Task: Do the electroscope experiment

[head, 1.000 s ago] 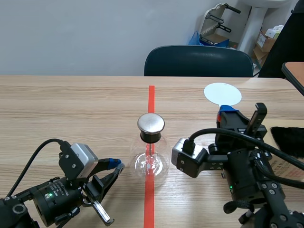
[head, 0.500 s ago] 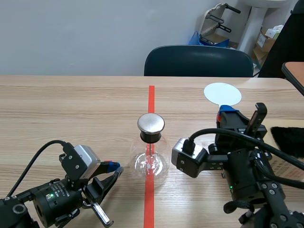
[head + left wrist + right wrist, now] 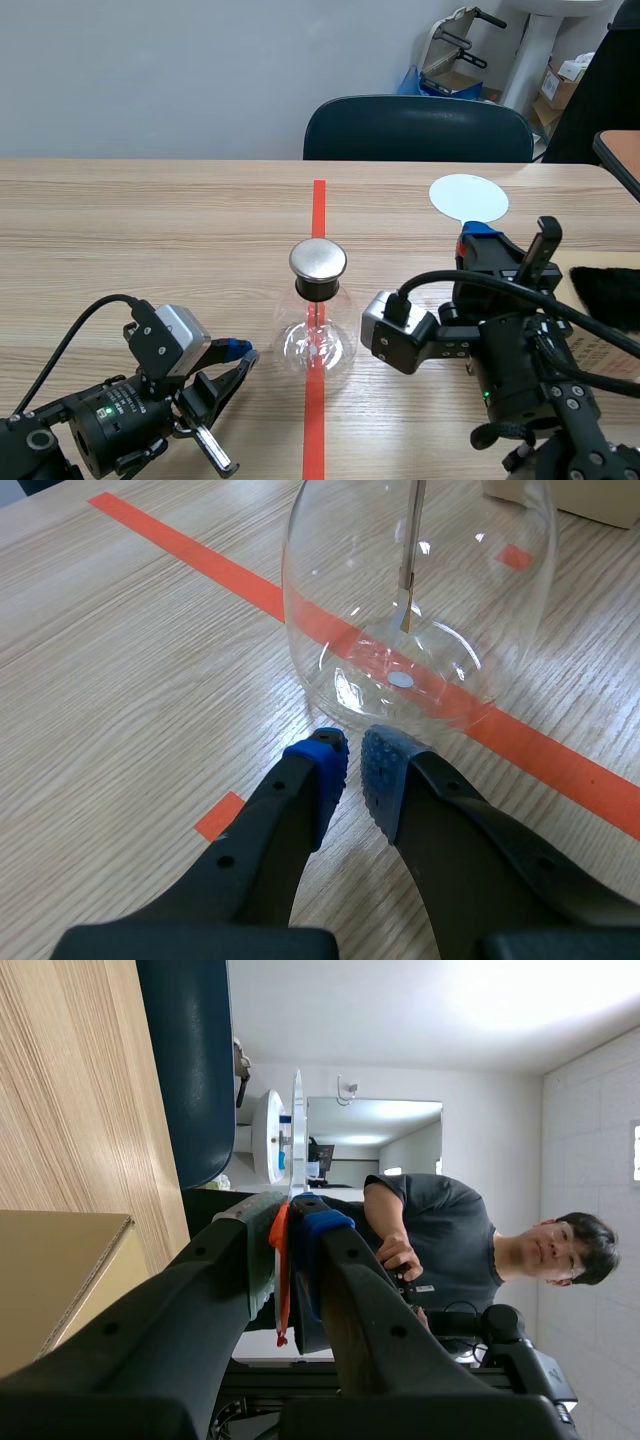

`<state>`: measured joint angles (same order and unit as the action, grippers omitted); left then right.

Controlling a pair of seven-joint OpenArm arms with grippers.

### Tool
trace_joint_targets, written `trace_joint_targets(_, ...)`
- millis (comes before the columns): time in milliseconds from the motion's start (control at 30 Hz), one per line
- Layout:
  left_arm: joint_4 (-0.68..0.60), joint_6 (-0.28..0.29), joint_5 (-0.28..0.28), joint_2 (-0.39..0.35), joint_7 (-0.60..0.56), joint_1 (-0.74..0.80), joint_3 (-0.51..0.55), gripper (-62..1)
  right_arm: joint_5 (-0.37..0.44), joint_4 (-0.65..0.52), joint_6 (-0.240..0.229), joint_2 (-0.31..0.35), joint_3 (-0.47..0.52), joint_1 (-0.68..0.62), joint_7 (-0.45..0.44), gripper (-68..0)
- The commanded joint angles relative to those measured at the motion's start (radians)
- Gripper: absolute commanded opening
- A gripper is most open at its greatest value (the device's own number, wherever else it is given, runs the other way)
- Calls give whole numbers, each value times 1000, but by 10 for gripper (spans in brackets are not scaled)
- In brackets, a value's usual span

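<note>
We see left gripper (image 3: pixel 352 765) pads nearly together, empty, just before glass flask (image 3: pixel 420 670); right gripper (image 3: pixel 285 1250) clamps white disc (image 3: pixel 468 196) by orange handle (image 3: pixel 280 1280).

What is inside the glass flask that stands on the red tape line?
A thin metal rod hangs inside the flask, ending in a small leaf. Its top is hidden by the black stopper under the metal cap.

There is 1 glass flask (image 3: pixel 317 342) with 1 metal cap (image 3: pixel 318 259), 1 white disc (image 3: pixel 468 196), 1 black fur cloth (image 3: pixel 606 293), 1 chair (image 3: pixel 418 128), 1 counter (image 3: pixel 120 220) and 1 person (image 3: pixel 440 1235).
</note>
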<state>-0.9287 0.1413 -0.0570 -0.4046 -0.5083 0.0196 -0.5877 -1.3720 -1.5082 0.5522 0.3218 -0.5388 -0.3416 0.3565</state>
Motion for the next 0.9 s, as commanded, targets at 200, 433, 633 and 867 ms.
trace_joint_targets(200, -14, -1, -6, 5, -18, -1, 1, -522, -4, -7, 7, 5, 7, 12, 4, -665)
trace_joint_targets(433, -14, -1, -6, 5, -18, -1, 1, -522, -5, -7, 7, 5, 7, 11, -135, -665)
trace_joint_targets(633, -14, -1, -6, 5, -18, -1, 1, -522, -5, -7, 7, 5, 8, 12, -332, -665)
trace_joint_targets(867, -14, -1, -6, 5, -18, -1, 1, -522, -5, -7, 7, 5, 8, 12, -524, -665)
